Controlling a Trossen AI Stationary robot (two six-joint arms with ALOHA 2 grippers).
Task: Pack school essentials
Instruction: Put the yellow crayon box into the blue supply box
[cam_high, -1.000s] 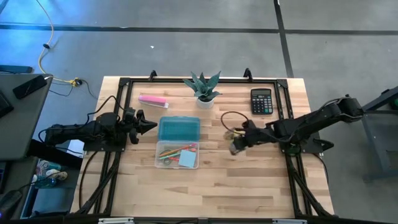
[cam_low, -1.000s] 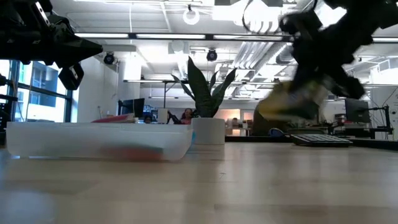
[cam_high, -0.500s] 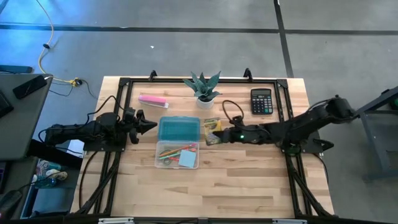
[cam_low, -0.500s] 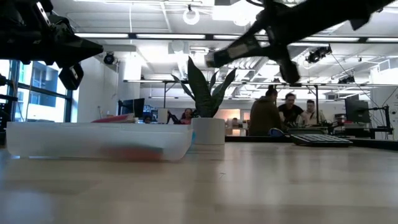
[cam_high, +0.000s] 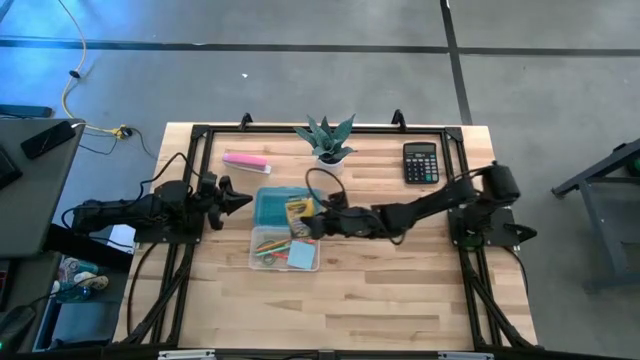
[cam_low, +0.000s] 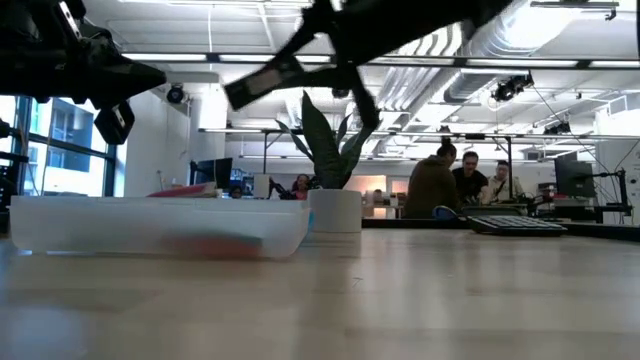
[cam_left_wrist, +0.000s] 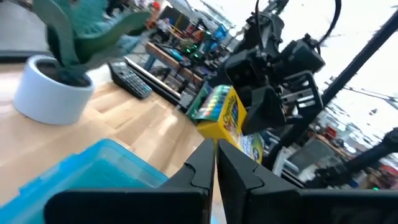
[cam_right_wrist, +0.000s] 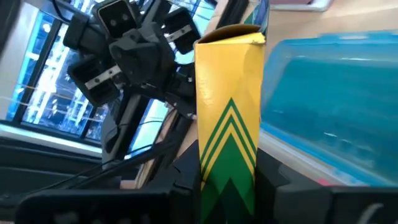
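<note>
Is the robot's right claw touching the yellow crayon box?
Touching. In the right wrist view the right gripper has its two dark fingers pressed on both sides of the crayon box, holding it up in the air.

One crayon box, one clear case with its teal lid, one potted plant, one calculator, one pink bar, two arms.

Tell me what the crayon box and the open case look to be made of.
Crayon box: printed cardboard, seemingly; flat yellow panels, green chevrons, a folded top edge. Open case: plastic; a clear tray showing its contents, a translucent teal lid.
</note>
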